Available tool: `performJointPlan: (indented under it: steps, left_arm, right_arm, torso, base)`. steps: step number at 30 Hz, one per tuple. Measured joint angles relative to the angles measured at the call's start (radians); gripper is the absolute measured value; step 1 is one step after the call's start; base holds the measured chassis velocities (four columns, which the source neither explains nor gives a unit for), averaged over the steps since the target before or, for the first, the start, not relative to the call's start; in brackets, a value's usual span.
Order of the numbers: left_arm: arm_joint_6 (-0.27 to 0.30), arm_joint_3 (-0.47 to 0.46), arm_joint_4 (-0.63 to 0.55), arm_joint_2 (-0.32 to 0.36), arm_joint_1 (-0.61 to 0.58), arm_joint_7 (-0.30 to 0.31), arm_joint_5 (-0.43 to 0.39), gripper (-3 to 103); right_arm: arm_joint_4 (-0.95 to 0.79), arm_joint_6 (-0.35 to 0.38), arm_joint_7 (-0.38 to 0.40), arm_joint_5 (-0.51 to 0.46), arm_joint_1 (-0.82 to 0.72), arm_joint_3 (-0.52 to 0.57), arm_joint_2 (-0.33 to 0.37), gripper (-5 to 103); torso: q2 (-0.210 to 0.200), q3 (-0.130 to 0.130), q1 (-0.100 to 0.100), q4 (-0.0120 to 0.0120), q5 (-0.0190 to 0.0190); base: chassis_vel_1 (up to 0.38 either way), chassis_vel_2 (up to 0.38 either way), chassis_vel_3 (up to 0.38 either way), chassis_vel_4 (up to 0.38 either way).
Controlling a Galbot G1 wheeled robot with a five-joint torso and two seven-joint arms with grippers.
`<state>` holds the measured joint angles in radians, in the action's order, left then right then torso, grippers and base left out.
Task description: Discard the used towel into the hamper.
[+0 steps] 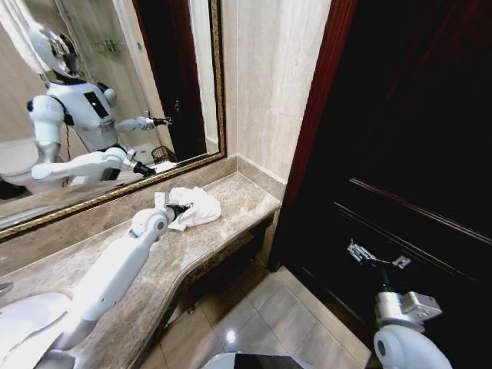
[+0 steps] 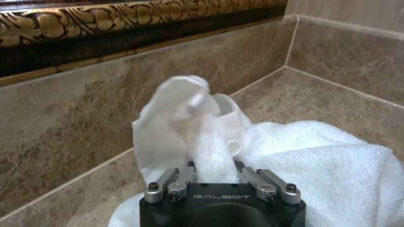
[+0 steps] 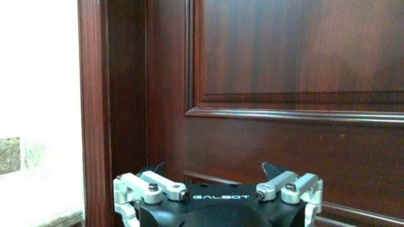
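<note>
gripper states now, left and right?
Left gripper: closing on the white towel, on the marble counter.
Right gripper: open, holding nothing, facing the dark wooden door.

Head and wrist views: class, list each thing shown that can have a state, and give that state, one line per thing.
towel: crumpled on the counter, a fold between the gripper's closing fingers.
left gripper: at the towel, closing on a fold.
right gripper: open, held off to the side, facing the door.
door: closed panel, untouched.
counter: marble, holding the towel.
</note>
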<state>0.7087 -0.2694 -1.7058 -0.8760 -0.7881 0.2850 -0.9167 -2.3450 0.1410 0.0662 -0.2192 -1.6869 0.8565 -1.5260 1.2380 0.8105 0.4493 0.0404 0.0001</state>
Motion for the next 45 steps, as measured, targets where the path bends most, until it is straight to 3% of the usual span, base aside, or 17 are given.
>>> performJointPlan:
  steps: [2, 3, 4, 5, 6, 7, 8, 9, 11, 13, 19, 24, 30, 39, 45]
  left_arm:
    - [-0.078, 0.001, -0.002, 0.001, -0.016, -0.009, 0.037, 23]
    - [-0.078, 0.001, -0.002, 0.001, -0.016, -0.009, 0.037, 23]
    - [-0.117, 0.000, -0.003, 0.000, -0.023, -0.013, 0.058, 19]
    - [-0.208, -0.007, -0.014, -0.002, -0.043, -0.018, 0.101, 15]
    - [-0.208, -0.007, -0.014, -0.002, -0.043, -0.018, 0.101, 15]
    - [-0.278, -0.024, -0.033, -0.001, -0.063, -0.021, 0.122, 12]
    - [-0.295, -0.029, -0.040, 0.001, -0.069, -0.022, 0.126, 10]
    - [-0.355, -0.069, -0.082, 0.011, -0.106, -0.030, 0.154, 10]
    - [-0.375, -0.088, -0.101, 0.016, -0.125, -0.038, 0.169, 10]
    - [-0.435, -0.166, -0.170, 0.039, -0.203, -0.090, 0.233, 10]
    - [-0.478, -0.304, -0.296, 0.060, -0.362, -0.123, 0.260, 10]
    - [-0.476, -0.378, -0.409, 0.039, -0.442, -0.074, 0.253, 10]
    - [-0.431, -0.422, -0.547, -0.017, -0.541, -0.049, 0.306, 10]
    - [-0.451, -0.457, -0.646, -0.116, -0.689, -0.075, 0.428, 10]
    - [-0.460, -0.455, -0.682, -0.146, -0.737, -0.077, 0.468, 10]
  right_arm:
    - [-0.001, -0.002, -0.015, 0.004, -0.002, 0.000, 0.001, 100]
    - [-0.001, -0.002, -0.015, 0.004, -0.002, 0.000, 0.001, 100]
    - [-0.001, -0.004, -0.021, 0.007, -0.002, 0.000, 0.001, 100]
    - [-0.001, -0.006, -0.042, 0.015, -0.005, 0.001, 0.003, 100]
    - [-0.001, -0.006, -0.042, 0.015, -0.005, 0.001, 0.003, 100]
    - [-0.002, -0.006, -0.064, 0.021, -0.008, 0.005, 0.005, 100]
    - [-0.003, -0.007, -0.068, 0.023, -0.009, 0.006, 0.006, 100]
    - [-0.005, -0.008, -0.081, 0.027, -0.011, 0.008, 0.009, 100]
    - [-0.006, -0.009, -0.084, 0.028, -0.011, 0.008, 0.010, 100]
    - [-0.007, -0.011, -0.085, 0.029, -0.010, 0.007, 0.012, 100]
    - [-0.007, -0.011, -0.081, 0.023, -0.007, 0.003, 0.020, 100]
    - [-0.019, -0.010, -0.070, 0.009, -0.008, -0.003, 0.030, 100]
    - [-0.056, 0.020, -0.063, -0.023, -0.028, 0.006, 0.045, 100]
    - [-0.086, 0.032, -0.053, -0.059, -0.045, 0.019, 0.059, 100]
    - [-0.088, 0.030, -0.052, -0.069, -0.044, 0.020, 0.066, 100]
  torso:
    - [0.000, 0.000, 0.000, 0.0000, -0.0004]
    - [0.000, 0.000, 0.000, 0.0000, -0.0004]
    - [0.000, 0.000, 0.000, 0.0001, -0.0006]
    - [0.000, 0.000, 0.000, 0.0001, -0.0005]
    - [0.000, 0.000, 0.000, 0.0001, -0.0005]
    - [0.000, 0.000, 0.000, -0.0001, -0.0004]
    - [0.000, 0.000, 0.000, -0.0001, -0.0004]
    - [0.000, 0.000, 0.000, -0.0002, -0.0003]
    - [0.000, 0.000, 0.000, -0.0002, -0.0001]
    - [0.000, 0.000, 0.000, 0.0000, -0.0001]
    - [0.000, 0.000, 0.000, 0.0005, -0.0007]
    - [0.000, 0.000, 0.000, 0.0000, -0.0004]
    - [0.000, 0.000, 0.000, 0.0000, 0.0002]
    - [0.000, 0.000, 0.000, 0.0000, -0.0002]
    - [0.000, 0.000, 0.000, 0.0000, 0.0001]
  base:
    - [0.000, 0.000, 0.000, 0.000]
    - [0.000, 0.000, 0.000, 0.000]
    - [0.000, 0.000, 0.000, 0.000]
    - [0.000, 0.000, 0.000, 0.000]
    - [0.000, 0.000, 0.000, 0.000]
    - [0.000, 0.000, 0.000, 0.000]
    - [0.000, 0.000, 0.000, 0.000]
    - [0.000, 0.000, 0.000, 0.000]
    - [0.000, 0.000, 0.000, 0.000]
    - [0.000, 0.000, 0.000, 0.000]
    - [0.000, 0.000, 0.000, 0.000]
    - [0.000, 0.000, 0.000, 0.000]
    - [0.000, 0.000, 0.000, 0.000]
    - [0.000, 0.000, 0.000, 0.000]
    - [0.038, -0.054, -0.051, 0.077]
